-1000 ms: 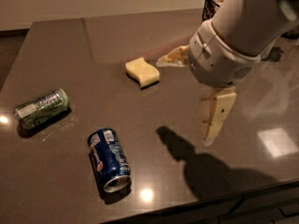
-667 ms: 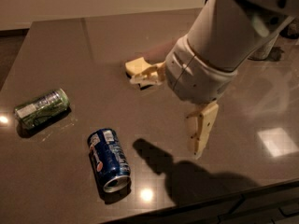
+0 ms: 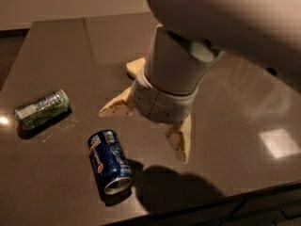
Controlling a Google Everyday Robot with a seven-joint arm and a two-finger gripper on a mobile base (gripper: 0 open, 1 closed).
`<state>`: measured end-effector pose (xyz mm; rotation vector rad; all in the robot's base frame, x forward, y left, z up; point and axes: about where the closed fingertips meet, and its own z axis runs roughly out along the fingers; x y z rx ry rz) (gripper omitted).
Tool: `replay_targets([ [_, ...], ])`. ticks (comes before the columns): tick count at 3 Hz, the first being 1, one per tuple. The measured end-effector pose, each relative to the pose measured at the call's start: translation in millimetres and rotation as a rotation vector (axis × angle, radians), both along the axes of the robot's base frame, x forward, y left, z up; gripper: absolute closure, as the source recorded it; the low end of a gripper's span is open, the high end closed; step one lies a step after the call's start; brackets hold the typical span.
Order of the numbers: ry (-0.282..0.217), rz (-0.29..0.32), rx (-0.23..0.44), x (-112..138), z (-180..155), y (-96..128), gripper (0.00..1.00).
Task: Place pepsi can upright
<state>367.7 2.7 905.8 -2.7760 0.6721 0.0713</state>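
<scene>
Where the camera looks down from above, a dark brown, glossy stone-like bench (image 3: 56,46) fills almost the whole view, with small patches of reflected light on its right and far left. A thick, pale grey, cylindrical robot arm (image 3: 178,65) comes in from the upper right and covers much of the centre. At its lower end are the jaws, standing wide open and holding nothing. Their two cream-coloured fingers (image 3: 181,142) are spread well apart, one pointing left across the bench and the other pointing down toward the near edge. A dark shadow (image 3: 174,189) of the arm falls on the bench in front of them.

The small dark-blue aluminium pepsi can (image 3: 109,160), with its red, white and blue logo showing, lies on its side on the bench near the front edge. Its silver end faces the near edge. It sits lower left of the jaws, just in front of the left-pointing finger's tip and beside the other finger, touching neither.

A green aluminium drink can (image 3: 42,109) also lies on its side, well apart at the left. A pale yellow block (image 3: 135,67) is partly hidden behind the arm.
</scene>
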Motion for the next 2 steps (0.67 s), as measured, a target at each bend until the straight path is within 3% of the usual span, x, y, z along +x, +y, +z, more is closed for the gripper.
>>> replay_targets([
  [1,-0.062,0.185,-0.058,-3.2,-18.1,13.0,0.0],
  [2,-0.088,0.355,-0.102,-12.4,-26.8,24.8,0.0],
])
